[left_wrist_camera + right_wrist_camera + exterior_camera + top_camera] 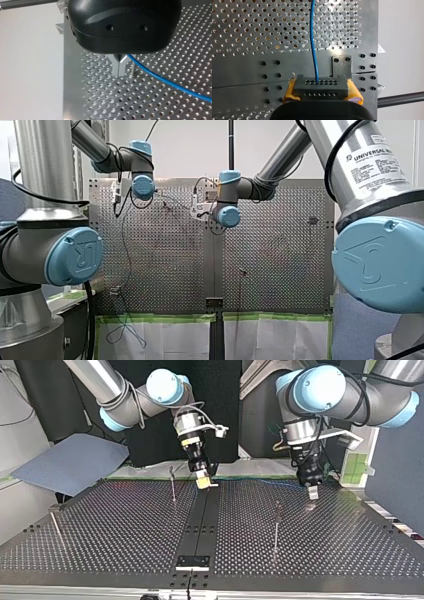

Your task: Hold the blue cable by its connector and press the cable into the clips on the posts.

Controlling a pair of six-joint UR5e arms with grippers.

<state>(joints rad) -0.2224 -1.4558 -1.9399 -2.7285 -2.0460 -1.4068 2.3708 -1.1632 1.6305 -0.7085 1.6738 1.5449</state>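
Connector (pixel 320 86) clamped in right end effector (pixel 322 91), blue cable (pixel 313 37) attached

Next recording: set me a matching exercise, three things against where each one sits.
Things:
1 blue cable
2 dark grey connector block with holes
3 thin metal post

Places:
A clamped between the yellow pads of my right gripper
B standing on the perforated metal table, clear of the cable
C running out of the connector, ahead of the gripper

Pairs: 1-C; 2-A; 3-B
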